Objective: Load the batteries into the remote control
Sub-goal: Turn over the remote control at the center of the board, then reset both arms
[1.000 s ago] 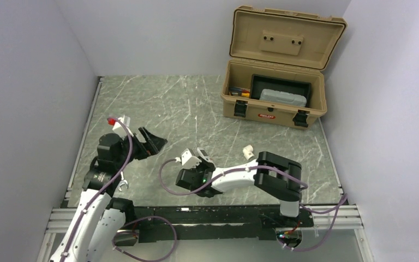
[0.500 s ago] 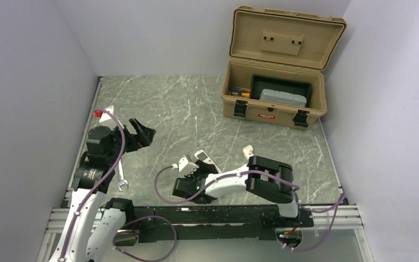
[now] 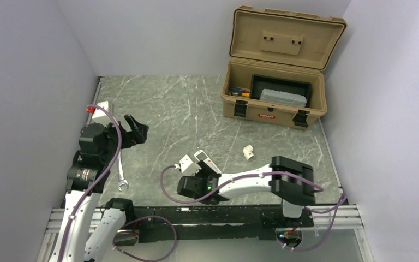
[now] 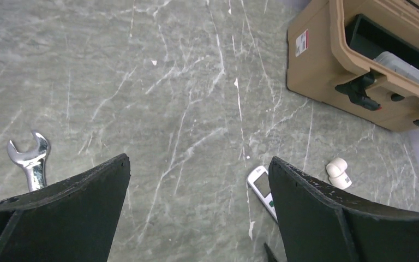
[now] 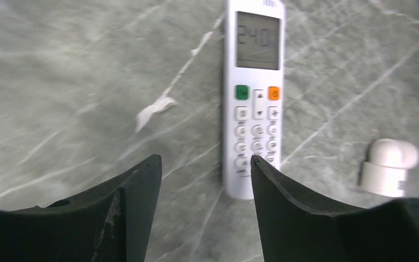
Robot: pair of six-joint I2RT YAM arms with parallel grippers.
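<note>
The remote control (image 5: 256, 98) lies face up on the marble table, its pale screen at the far end and its green and orange buttons showing. My right gripper (image 5: 204, 158) stands open just short of its near end, with nothing between the fingers. From above, the remote control (image 3: 204, 161) rests in front of the right gripper (image 3: 210, 173). My left gripper (image 3: 137, 126) hangs wide open and empty over the left of the table, well apart from the remote control (image 4: 262, 185). The batteries are out of view.
A small white plastic piece (image 3: 247, 153) lies to the right of the remote. A steel wrench (image 3: 121, 177) lies at the near left. A tan toolbox (image 3: 275, 82) stands open at the back right, with a grey case inside.
The right gripper has opened and drawn back toward the near edge, leaving the remote lying on the table. The left arm has swung back and to the left.
</note>
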